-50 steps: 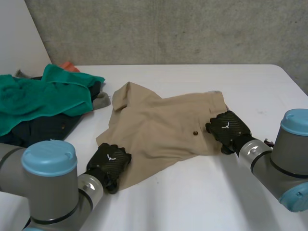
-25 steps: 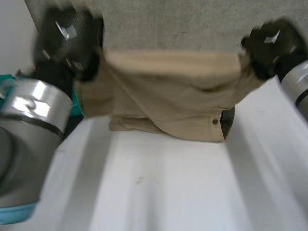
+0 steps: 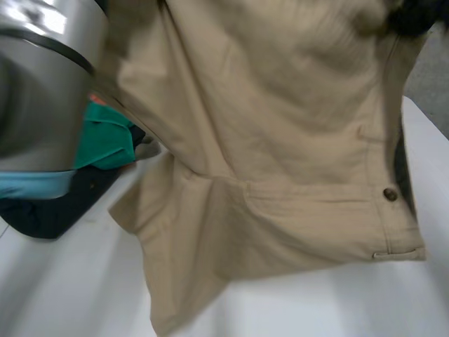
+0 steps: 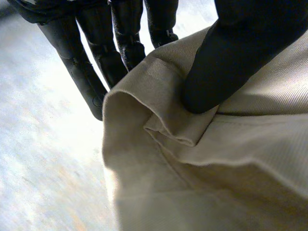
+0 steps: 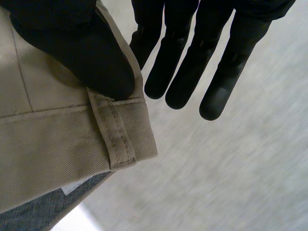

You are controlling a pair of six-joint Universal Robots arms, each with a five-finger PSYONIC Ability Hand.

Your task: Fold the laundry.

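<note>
Tan shorts [image 3: 266,140] hang in the air close in front of the head view, their lower edge just over the white table [image 3: 351,302]. A dark button [image 3: 390,194] shows near the waistband end. My left hand [image 4: 226,53] pinches a folded edge of the shorts [image 4: 216,159] between its thumb and straight fingers [image 4: 86,72]. My right hand [image 5: 82,48] pinches the waistband corner of the shorts [image 5: 53,139] just above a belt loop [image 5: 113,137], thumb pressed against a finger. In the head view the right hand [image 3: 414,15] sits at the cloth's upper right corner.
My left arm [image 3: 42,77] stands raised at the left. Behind it on the table lie a green cloth [image 3: 109,140] and a dark garment [image 3: 49,207]. Bare white tabletop lies under and to the right of the shorts.
Both hands closed on the shorts where they lay flat and lifted them off the table, up and towards the head camera. The cloth now hangs stretched between them.
</note>
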